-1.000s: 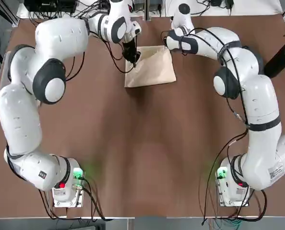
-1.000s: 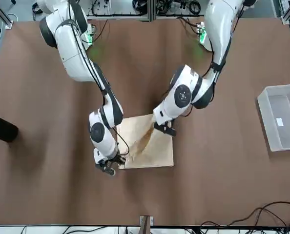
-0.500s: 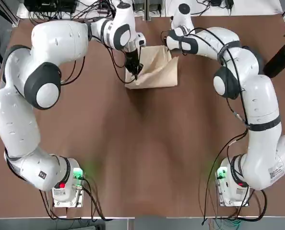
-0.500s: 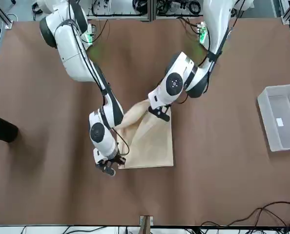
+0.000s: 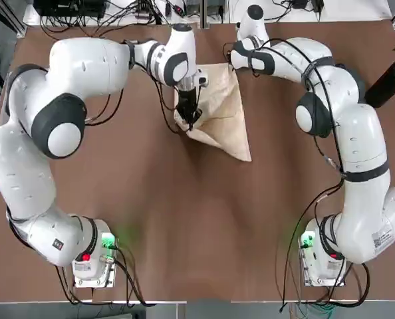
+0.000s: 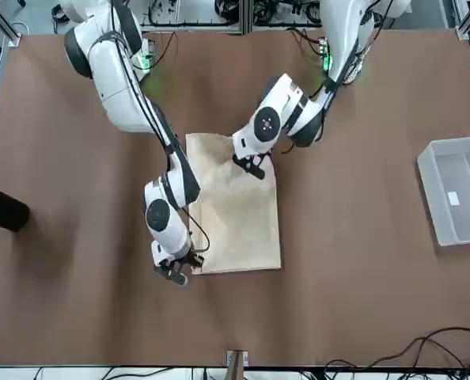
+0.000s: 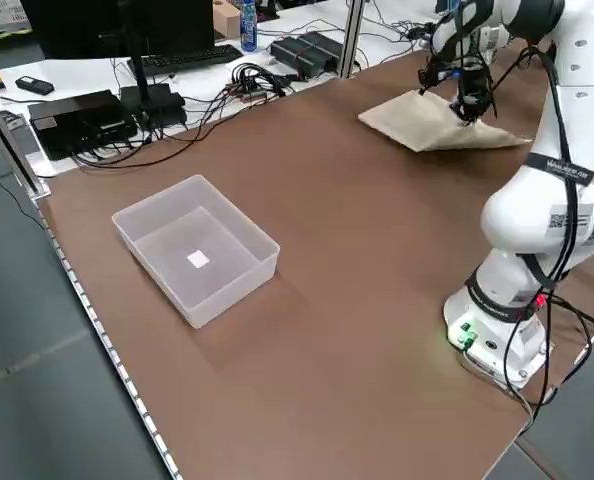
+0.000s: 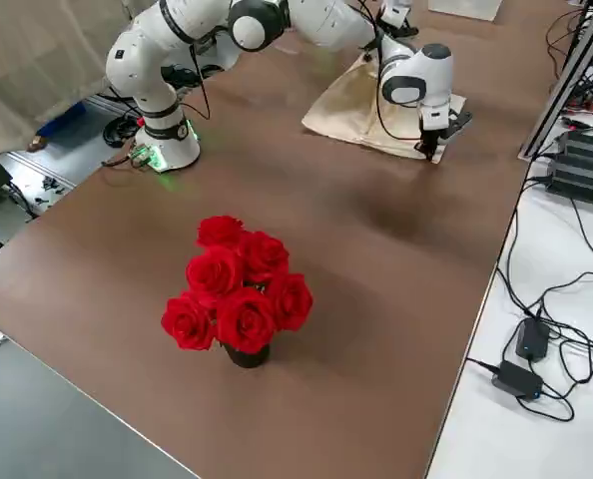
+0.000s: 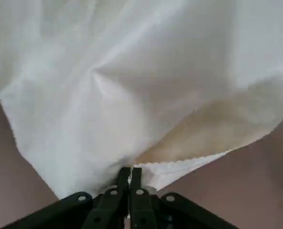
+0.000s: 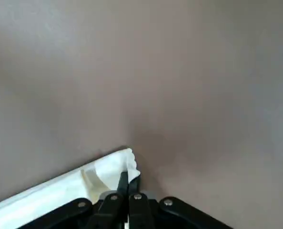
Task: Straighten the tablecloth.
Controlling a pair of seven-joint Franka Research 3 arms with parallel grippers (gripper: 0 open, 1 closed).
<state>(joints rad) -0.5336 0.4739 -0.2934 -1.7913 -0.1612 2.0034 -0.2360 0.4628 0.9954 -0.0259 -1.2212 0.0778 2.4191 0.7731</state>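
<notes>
The cream-beige tablecloth point(image 5: 219, 106) lies at the far middle of the table, partly unfolded, with one layer lifted into a slanted sheet. My left gripper point(image 5: 190, 121) is shut on a raised edge of that layer, on the cloth's side nearer the arm bases. The left wrist view shows the fabric point(image 9: 132, 86) draping away from the pinched fingers point(image 9: 125, 179). My right gripper point(image 6: 175, 275) is shut on the cloth's far right corner point(image 10: 125, 160) and holds it low on the table.
A clear plastic bin point(image 7: 197, 250) stands on the table's left part, well away from the cloth. Red roses in a dark vase point(image 8: 239, 289) stand at the far right edge. Cables and power bricks lie beyond the far edge.
My left gripper has moved toward the arm bases with the cloth layer, and the folded cloth has opened out longer that way. The right gripper has stayed at the far corner.
</notes>
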